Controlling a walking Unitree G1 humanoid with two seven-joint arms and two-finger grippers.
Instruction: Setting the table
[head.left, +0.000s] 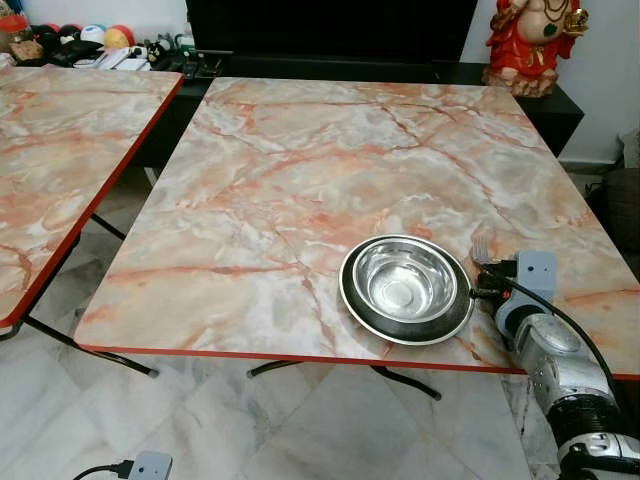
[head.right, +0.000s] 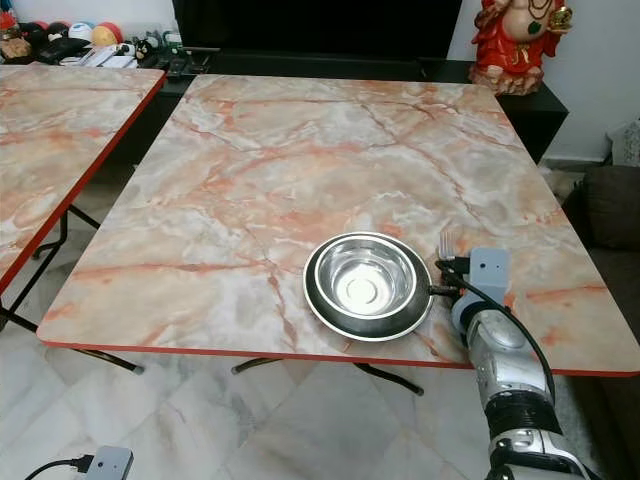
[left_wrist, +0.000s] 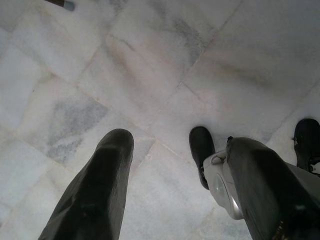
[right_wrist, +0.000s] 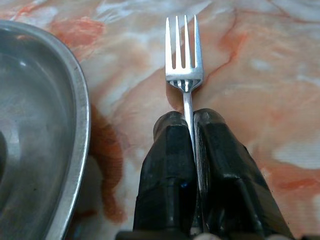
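Observation:
A steel bowl (head.left: 404, 281) sits inside a dark-rimmed metal plate (head.left: 352, 300) near the front right edge of the marble table (head.left: 300, 170). Just right of the plate, my right gripper (right_wrist: 191, 122) is shut on the handle of a silver fork (right_wrist: 183, 55), whose tines (head.left: 482, 248) point away from me, low over the tabletop. The plate's rim (right_wrist: 80, 125) lies close beside the fork. My left gripper (left_wrist: 160, 145) hangs open above the floor, nothing between its fingers.
A second marble table (head.left: 60, 150) stands to the left across a narrow gap. A dark cabinet (head.left: 330, 35) with a red figurine (head.left: 530, 40) lines the back wall. Small clutter (head.left: 110, 45) sits at back left. White tiled floor (head.left: 300, 420) lies below.

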